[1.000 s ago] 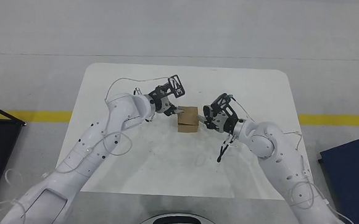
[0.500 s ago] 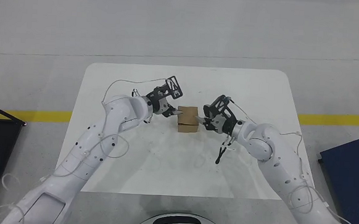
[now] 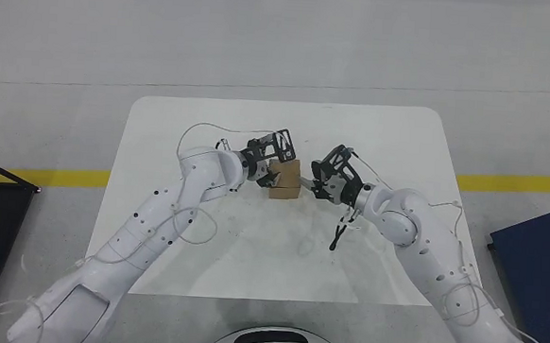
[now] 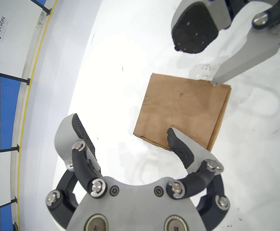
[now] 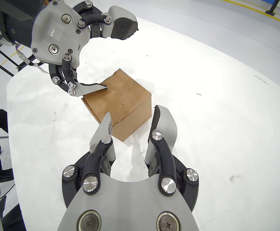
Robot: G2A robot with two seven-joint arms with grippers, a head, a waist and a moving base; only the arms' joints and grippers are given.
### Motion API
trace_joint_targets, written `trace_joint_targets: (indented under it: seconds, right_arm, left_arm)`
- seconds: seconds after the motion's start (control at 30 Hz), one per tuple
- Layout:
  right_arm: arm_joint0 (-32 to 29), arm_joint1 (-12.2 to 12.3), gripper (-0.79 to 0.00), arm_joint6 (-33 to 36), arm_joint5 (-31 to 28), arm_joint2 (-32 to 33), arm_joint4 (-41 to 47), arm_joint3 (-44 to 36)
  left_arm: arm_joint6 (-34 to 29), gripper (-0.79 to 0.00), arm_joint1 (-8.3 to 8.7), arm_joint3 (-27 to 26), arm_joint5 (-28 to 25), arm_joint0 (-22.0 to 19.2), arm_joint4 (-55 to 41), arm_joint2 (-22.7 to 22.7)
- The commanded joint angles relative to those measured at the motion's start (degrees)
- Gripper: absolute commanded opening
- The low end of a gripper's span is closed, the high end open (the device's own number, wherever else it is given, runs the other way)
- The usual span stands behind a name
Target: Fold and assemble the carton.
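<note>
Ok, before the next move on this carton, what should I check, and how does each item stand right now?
1. Carton sitting flat on the table: ok.
2. Top face closed and flat: ok.
3. Flaps tucked in fully along the edges: cannot tell.
4. Left gripper jaws open, one resting on the top face: ok.
5. Right gripper jaws open, one on the top edge, the other beside the side wall: ok.
6. Grippers apart from each other: ok.
</note>
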Motion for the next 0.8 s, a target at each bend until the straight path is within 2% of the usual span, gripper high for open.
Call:
trace_joint_targets:
  seconds: [0.0,0.17,0.53,0.67,0.7,0.73,0.77]
  right_arm:
    - [-0.2,0.1,-0.385,-0.1,0.0,0.2,-0.1,-0.2]
    - [-0.9,0.2,-0.372,-0.5,-0.2,0.7,-0.3,-0.9]
    - [-1.0,0.0,-0.397,-1.6,0.1,0.1,-1.8,-2.1]
    - [-2.6,0.2,-0.425,-9.3,0.2,0.1,-8.5,-5.0]
    - [-3.1,0.2,-0.477,-11.1,0.6,0.0,-9.8,-5.4]
    - [-3.8,0.2,-0.597,-13.6,1.3,0.0,-11.7,-6.0]
    - [-4.5,0.2,-0.770,-15.5,1.9,-0.1,-13.2,-6.3]
  left_arm:
    - [1.0,0.000,0.04,0.1,-0.1,0.0,-0.8,-0.6]
    - [1.3,0.000,0.51,-0.5,0.0,0.8,-1.4,-2.9]
    - [1.6,0.000,2.08,-3.8,0.0,5.1,-0.6,-8.4]
    - [2.7,0.000,2.69,-5.3,0.6,7.0,-1.8,-11.3]
    - [2.9,0.000,2.79,-5.6,0.7,7.4,-2.1,-11.9]
    - [3.3,0.000,2.96,-5.9,0.9,7.9,-2.6,-12.8]
    - [3.6,0.000,3.14,-6.4,1.2,8.5,-3.0,-13.8]
